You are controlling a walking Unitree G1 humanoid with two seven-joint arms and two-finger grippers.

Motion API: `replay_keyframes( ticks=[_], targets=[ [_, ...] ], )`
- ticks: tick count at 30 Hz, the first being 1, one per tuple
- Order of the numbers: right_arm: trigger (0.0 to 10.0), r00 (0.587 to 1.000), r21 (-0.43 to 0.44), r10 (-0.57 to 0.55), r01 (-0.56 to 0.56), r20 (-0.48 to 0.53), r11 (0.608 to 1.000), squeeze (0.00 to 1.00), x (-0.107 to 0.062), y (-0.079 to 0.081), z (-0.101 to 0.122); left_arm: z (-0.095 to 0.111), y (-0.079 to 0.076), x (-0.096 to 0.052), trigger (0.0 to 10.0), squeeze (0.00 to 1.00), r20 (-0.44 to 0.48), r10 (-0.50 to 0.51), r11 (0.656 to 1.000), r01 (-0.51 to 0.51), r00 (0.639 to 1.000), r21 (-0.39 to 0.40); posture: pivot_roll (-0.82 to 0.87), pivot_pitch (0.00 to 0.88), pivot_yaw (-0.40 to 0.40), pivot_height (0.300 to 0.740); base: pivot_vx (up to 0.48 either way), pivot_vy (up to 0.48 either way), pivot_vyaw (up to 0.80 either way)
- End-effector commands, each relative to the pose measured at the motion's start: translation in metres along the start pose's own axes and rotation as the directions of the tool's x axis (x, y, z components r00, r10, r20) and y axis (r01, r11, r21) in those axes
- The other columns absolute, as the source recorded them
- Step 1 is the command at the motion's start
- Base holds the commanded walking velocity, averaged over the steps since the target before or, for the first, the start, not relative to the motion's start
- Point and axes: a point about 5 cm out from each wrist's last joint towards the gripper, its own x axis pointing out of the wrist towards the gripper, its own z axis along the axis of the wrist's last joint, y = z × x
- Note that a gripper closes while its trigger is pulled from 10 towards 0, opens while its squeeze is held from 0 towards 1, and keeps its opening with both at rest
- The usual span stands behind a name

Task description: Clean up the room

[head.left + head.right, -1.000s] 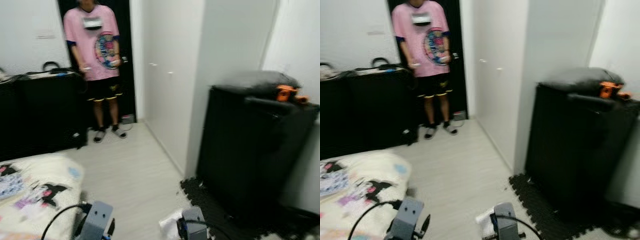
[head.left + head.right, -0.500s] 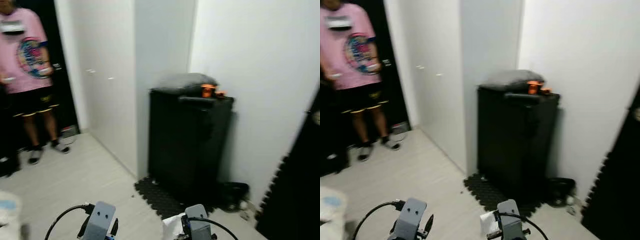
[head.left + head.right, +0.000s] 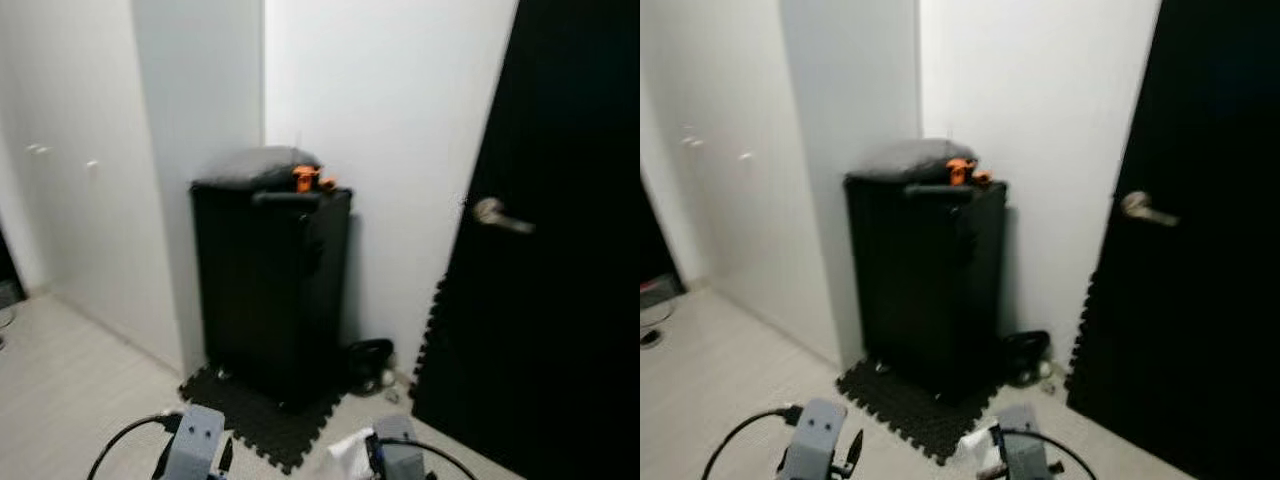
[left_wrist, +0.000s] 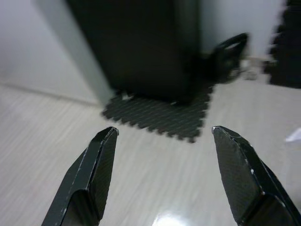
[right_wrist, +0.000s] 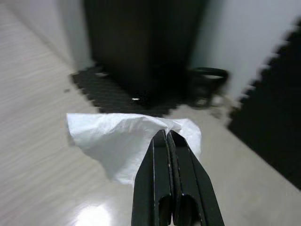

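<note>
— How far along?
— Partway, judging by the load: right gripper (image 5: 165, 136) clamped on a crumpled white tissue (image 5: 124, 139), carried low over the pale wood-look floor (image 4: 56, 127). Left gripper (image 4: 162, 134) spread wide, empty.
— Left to do?
— Binning it, probably. Small dark object (image 3: 1025, 355) beside the tall black cabinet (image 3: 925, 280), near the black door (image 3: 1200, 230).
</note>
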Motion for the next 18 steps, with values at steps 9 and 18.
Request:
replay_keyframes(
  ticks=[9, 18],
  targets=[
    [10.0, 1.000, 0.005, -0.018, 0.019, -0.026, 1.000, 0.00, -0.0032, -0.0026, -0.0063, -0.0066, -0.0022, -0.0038, 10.0, 0.00, -0.021, -0.006, 1.000, 0.006, 1.000, 0.004, 0.07, 0.048, -0.025, 0.740, 0.000, 0.000, -0.80],
    [10.0, 0.999, -0.001, -0.031, 0.031, -0.033, 1.000, 0.00, -0.0029, -0.0048, -0.0067, -0.0075, -0.0013, -0.0030, 10.0, 0.00, -0.034, 0.006, 1.000, -0.006, 0.999, -0.012, 0.07, 0.052, -0.028, 0.740, 0.000, 0.000, -0.80]
  ],
)
